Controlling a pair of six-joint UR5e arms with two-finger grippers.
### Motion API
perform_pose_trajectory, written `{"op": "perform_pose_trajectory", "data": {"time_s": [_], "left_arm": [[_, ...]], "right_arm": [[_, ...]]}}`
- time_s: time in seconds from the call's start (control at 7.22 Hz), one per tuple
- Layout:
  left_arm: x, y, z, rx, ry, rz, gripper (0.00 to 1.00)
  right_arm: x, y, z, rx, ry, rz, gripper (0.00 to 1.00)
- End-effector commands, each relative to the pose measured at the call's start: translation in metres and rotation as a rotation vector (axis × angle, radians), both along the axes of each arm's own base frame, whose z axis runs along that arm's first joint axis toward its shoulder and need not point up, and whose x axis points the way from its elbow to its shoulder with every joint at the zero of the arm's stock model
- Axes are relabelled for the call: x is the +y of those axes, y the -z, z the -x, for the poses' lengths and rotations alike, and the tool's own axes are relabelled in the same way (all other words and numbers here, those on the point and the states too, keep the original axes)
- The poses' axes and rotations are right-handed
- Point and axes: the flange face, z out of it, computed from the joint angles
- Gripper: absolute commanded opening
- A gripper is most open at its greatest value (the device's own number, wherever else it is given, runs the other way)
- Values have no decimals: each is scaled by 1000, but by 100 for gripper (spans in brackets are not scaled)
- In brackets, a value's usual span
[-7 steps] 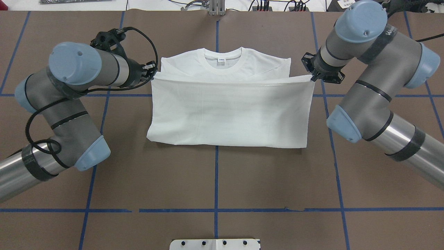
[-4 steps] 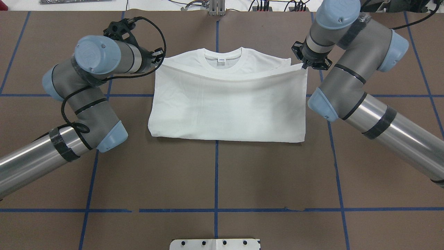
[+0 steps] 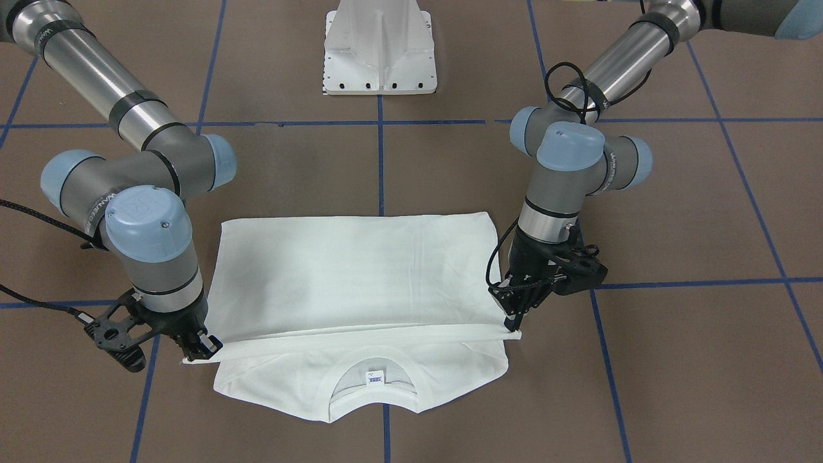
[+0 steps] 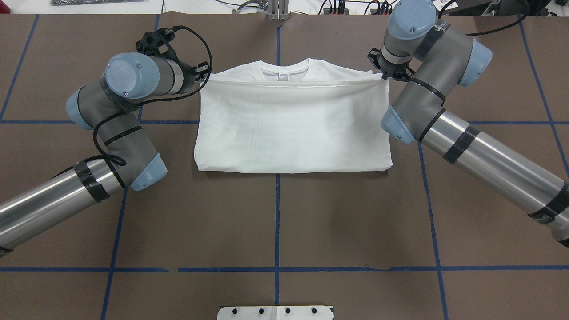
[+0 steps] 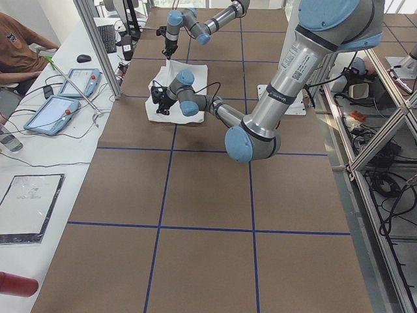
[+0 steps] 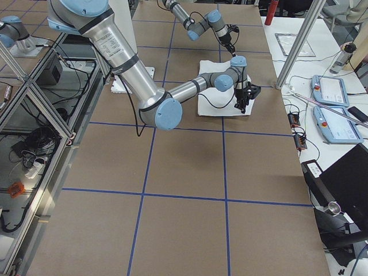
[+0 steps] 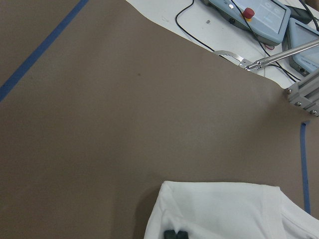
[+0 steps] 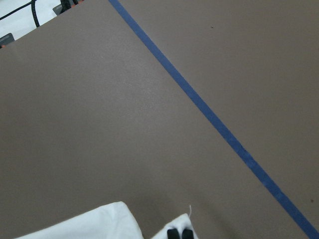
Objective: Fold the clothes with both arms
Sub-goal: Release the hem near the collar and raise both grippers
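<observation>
Left gripper (image 3: 514, 326) and right gripper (image 3: 200, 351) pinched T-shirt (image 3: 353, 270) hem corners, which looked best lowered together, the edge between them taut.

Most of the T-shirt (image 4: 293, 124) is covered by its own folded-over layer. Only the collar (image 4: 284, 69) and a strip of the shoulders are seen beyond the fold. The print on the neck label (image 4: 282, 76) is too small to be read.

In the wrist views the left gripper (image 7: 175, 235) and right gripper (image 8: 180, 234) are cut off by the bottom edge, and only black fingertips (image 7: 170, 234) are seen, pressed together on white cloth. In the side views both are too small to be judged.

The left arm (image 4: 66, 195), the right arm (image 4: 489, 164) and the base (image 4: 275, 312) on the counter (image 4: 275, 222) are cut off by the overhead picture's edges.
</observation>
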Motion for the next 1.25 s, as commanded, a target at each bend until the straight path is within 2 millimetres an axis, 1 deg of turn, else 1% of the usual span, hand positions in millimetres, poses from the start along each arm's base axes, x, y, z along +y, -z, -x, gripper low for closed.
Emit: {"op": "perform_pose_trajectory", "data": {"time_s": [0.0, 0.14, 0.28, 0.42, 0.55, 0.69, 0.83, 0.97, 1.11], "left_arm": [[-1, -2, 3, -10, -3, -9, 0], [0, -7, 3, -20, -8, -9, 0], [-1, -6, 5, -22, -7, -13, 0], [-2, -8, 6, -25, -4, -11, 0], [-6, -8, 10, -25, 2, -12, 0], [-6, -7, 11, -23, 2, -12, 0], [-5, -7, 10, -19, 3, -10, 17], [-6, -7, 10, -21, 4, -9, 36], [-6, -6, 12, -15, 7, -10, 44]], "right_arm": [[-6, 13, 4, -5, -4, -11, 0], [-8, 22, 4, -12, -6, -19, 0], [-11, 12, 6, 0, -6, -4, 0], [-12, 10, 9, 2, -6, -7, 0], [-14, 4, 12, 2, -5, -7, 0], [-14, 4, 12, 2, -5, -7, 1], [-15, 10, 14, -5, -8, -9, 40], [-15, 15, 15, -12, -8, -11, 46], [-16, 14, 16, -11, -5, -8, 56]]}}
